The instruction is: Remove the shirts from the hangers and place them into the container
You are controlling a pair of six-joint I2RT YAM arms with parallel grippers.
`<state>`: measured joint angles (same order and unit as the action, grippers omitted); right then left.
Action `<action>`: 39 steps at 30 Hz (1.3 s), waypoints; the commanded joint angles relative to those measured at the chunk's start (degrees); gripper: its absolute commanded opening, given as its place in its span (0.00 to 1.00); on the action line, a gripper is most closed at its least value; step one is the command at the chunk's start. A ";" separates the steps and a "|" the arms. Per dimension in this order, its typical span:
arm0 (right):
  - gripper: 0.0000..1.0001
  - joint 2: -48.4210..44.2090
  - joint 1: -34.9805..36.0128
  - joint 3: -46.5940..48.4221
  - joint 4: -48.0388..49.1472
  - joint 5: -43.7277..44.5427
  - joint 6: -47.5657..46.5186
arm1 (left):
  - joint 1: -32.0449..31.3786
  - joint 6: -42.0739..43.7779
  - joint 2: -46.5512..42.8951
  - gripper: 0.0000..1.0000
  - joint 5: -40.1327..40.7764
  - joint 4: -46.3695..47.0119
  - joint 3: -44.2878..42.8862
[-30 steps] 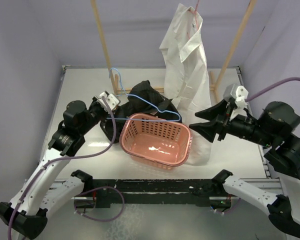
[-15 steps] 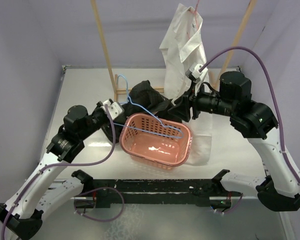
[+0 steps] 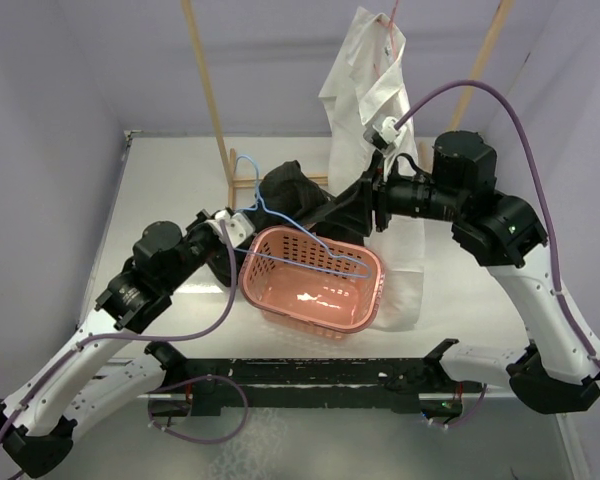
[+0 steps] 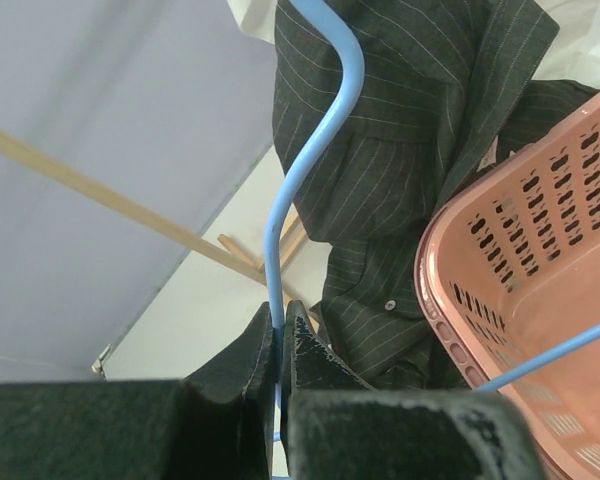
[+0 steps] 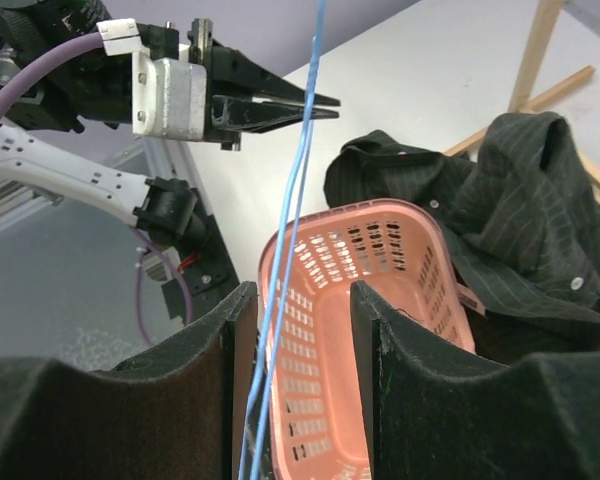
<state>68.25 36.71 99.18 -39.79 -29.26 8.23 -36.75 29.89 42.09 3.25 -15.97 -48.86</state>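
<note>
Over basket (image 3: 381, 272) rim, blue hanger (image 4: 320, 135).

Blue hanger (image 3: 310, 260) across basket (image 3: 310, 322) mouth

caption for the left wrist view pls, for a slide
Left tool pinches the light blue hanger beside the black pinstriped shirt and pink basket.

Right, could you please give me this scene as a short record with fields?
left hand: shut on the blue hanger
right hand: open, fingers either side of the blue hanger's wire
black shirt: heaped on the table behind the basket
white shirt: hanging on the pink hanger
basket: no shirt inside
</note>
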 commanded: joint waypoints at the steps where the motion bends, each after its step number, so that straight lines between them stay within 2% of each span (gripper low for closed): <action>1: 0.45 -0.31 0.75 -1.38 3.03 -4.74 2.51 | -1.42 1.99 0.09 0.00 3.43 4.37 -0.72; 14: 0.45 3.73 7.68 -2.30 1.44 0.95 0.83 | -3.31 3.37 1.14 0.00 5.98 5.36 -1.64; 18: 0.45 4.08 8.07 -2.86 1.41 4.72 0.63 | -3.45 3.42 0.56 0.00 6.07 5.77 -0.95; 24: 0.44 4.60 8.14 -3.37 1.23 5.78 0.36 | -3.49 3.28 -0.45 0.00 6.04 6.49 -0.41; 31: 0.21 5.77 8.65 -3.69 0.68 3.53 0.13 | -3.55 3.23 -0.24 0.00 6.25 6.90 -0.25; 35: 0.00 5.95 9.23 -3.47 0.64 4.70 -0.14 | -3.56 2.75 -0.21 0.00 6.44 6.87 -0.34; 37: 0.00 5.65 9.32 -3.45 1.27 6.30 -0.10 | -3.57 1.78 -0.42 0.00 7.00 7.08 -0.43; 39: 0.00 5.13 9.35 -3.61 1.71 8.47 0.62 | -3.53 0.24 -0.50 0.08 8.16 7.47 -0.48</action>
<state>74.37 45.50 95.74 -40.07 -23.92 8.54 -39.90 32.56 42.24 9.85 -12.91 -48.84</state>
